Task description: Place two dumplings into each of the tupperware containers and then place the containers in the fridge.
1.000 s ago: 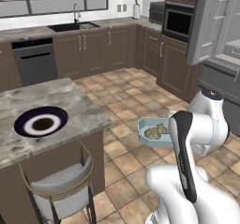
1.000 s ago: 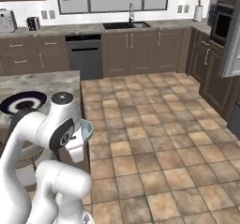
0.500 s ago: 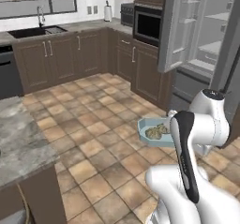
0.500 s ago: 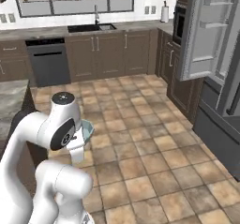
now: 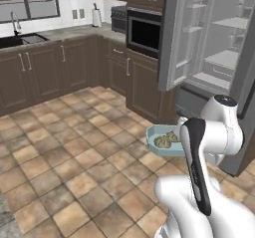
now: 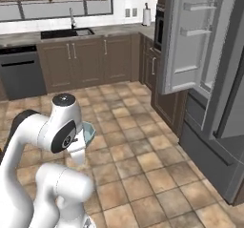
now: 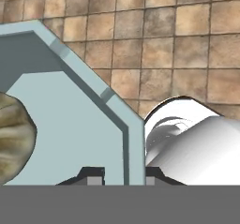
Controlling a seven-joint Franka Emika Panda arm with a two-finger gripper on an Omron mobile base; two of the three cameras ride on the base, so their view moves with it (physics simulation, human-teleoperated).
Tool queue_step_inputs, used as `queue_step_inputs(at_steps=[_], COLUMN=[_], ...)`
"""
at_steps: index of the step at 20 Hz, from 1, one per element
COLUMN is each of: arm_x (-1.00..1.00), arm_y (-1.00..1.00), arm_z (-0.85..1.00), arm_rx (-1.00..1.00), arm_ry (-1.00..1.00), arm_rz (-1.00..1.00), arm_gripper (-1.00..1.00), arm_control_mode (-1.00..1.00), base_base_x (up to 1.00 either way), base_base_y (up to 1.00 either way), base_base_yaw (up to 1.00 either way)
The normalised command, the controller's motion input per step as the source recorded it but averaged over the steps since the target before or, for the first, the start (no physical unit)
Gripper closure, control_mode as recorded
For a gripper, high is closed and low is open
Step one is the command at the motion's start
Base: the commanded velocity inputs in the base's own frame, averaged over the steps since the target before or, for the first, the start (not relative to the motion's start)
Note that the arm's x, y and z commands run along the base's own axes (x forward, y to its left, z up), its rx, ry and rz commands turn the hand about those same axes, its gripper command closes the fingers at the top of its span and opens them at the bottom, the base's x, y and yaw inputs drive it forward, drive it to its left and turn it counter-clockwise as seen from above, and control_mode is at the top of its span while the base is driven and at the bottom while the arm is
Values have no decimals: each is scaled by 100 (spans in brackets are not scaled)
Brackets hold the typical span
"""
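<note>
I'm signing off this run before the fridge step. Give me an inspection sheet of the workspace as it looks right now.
Surface: brown tiled floor.
Job's things: light blue tupperware container held above the floor, dumplings inside; fridge open, pale shelves showing.
Clutter: nothing seen.
Grippers: tool shut on the container's rim.
Cables: nothing seen.
Surroundings: dark brown cabinets, built-in oven, sink, dishwasher.

The white arm is folded, its tool (image 7: 124, 175) clamped narrowly on a rim.
</note>
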Motion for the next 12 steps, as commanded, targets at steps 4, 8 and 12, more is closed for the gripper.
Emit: queue_step_inputs(at_steps=[4,8,12], arm_x=[0,0,0], arm_y=[0,0,0], arm_z=[0,0,0], arm_rx=[0,0,0], arm_ry=[0,0,0], arm_rz=[0,0,0], arm_gripper=[100,100,100], arm_control_mode=[100,100,100], base_base_x=[86,92,86], base_base_y=[-17,-19,-34], base_base_yaw=[-27,-28,-32])
